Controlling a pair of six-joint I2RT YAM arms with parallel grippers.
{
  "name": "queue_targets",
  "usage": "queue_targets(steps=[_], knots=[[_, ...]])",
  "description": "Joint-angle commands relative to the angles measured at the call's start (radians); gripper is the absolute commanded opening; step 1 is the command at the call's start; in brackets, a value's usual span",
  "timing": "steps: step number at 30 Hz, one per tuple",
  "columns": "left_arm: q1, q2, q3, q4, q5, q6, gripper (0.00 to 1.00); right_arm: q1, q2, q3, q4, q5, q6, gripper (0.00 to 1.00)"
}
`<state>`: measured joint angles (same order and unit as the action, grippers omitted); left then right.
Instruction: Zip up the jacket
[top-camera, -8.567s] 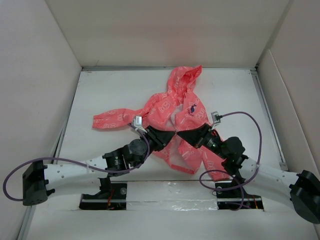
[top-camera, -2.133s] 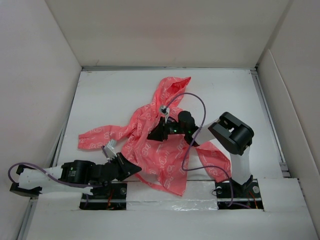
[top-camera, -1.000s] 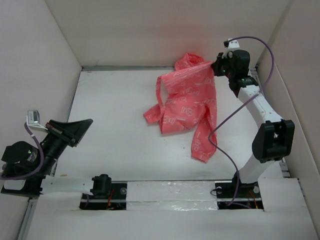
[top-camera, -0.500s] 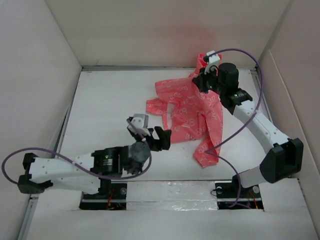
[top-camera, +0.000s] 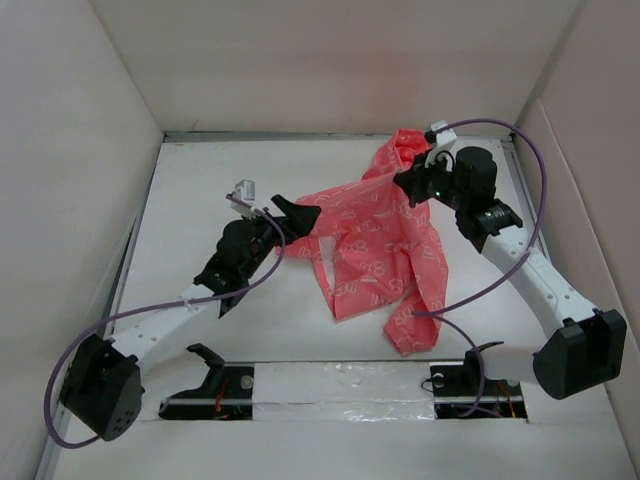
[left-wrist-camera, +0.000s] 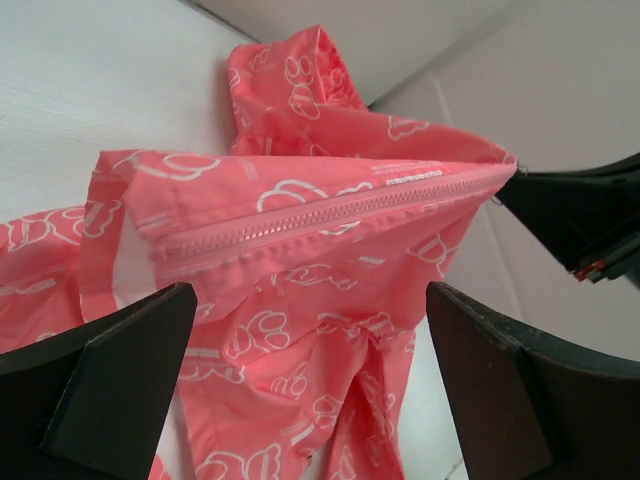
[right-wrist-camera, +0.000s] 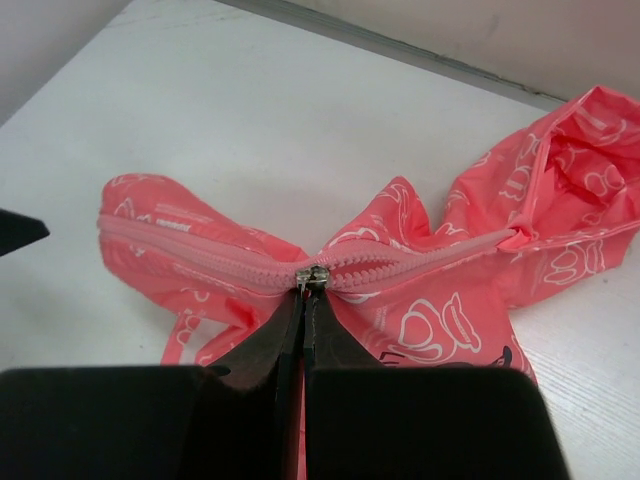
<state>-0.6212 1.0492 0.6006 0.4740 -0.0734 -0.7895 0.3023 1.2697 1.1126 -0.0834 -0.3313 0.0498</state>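
The coral-pink jacket (top-camera: 375, 240) hangs lifted off the table, its hood (top-camera: 405, 150) toward the back wall. My right gripper (top-camera: 405, 186) is shut on the metal zipper pull (right-wrist-camera: 314, 275). The zipper (right-wrist-camera: 200, 258) looks closed on the slider's left and slightly parted on its right toward the hood (right-wrist-camera: 580, 180). My left gripper (top-camera: 298, 215) is open at the jacket's left end. In the left wrist view the left gripper (left-wrist-camera: 310, 300) straddles pink fabric below the zipper (left-wrist-camera: 320, 215), its fingers (left-wrist-camera: 110, 385) wide apart and touching nothing.
White walls enclose the white table (top-camera: 210, 190) on three sides. A sleeve (top-camera: 415, 320) trails down toward the near edge by the right arm's base (top-camera: 470, 380). Purple cables loop off both arms.
My left gripper has opened wide and swung from the far left in to the jacket's left end. The right gripper, still shut on the pull, has shifted slightly nearer and left with the jacket.
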Motion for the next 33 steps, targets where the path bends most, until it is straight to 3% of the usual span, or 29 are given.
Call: queue_targets(steps=[1, 4, 9, 14, 22, 33], knots=[[0.081, -0.005, -0.11, 0.337, 0.21, -0.123, 0.99, 0.001, -0.044, 0.009, 0.109, -0.069, 0.01, 0.0], [0.081, 0.063, -0.084, 0.351, 0.251, -0.125, 0.99, 0.001, -0.044, 0.013, 0.122, -0.095, 0.018, 0.0], [0.081, 0.046, -0.14, 0.357, 0.189, -0.152, 0.99, -0.017, -0.039, 0.018, 0.122, -0.133, 0.018, 0.0], [0.09, 0.147, -0.085, 0.353, 0.19, -0.11, 0.99, -0.017, -0.047, 0.024, 0.12, -0.153, 0.022, 0.0], [0.101, 0.186, -0.107, 0.367, 0.155, -0.068, 0.99, -0.037, -0.055, 0.042, 0.113, -0.193, 0.027, 0.0], [0.123, 0.302, -0.117, 0.713, 0.228, -0.082, 0.98, -0.046, -0.061, 0.036, 0.105, -0.233, 0.032, 0.0]])
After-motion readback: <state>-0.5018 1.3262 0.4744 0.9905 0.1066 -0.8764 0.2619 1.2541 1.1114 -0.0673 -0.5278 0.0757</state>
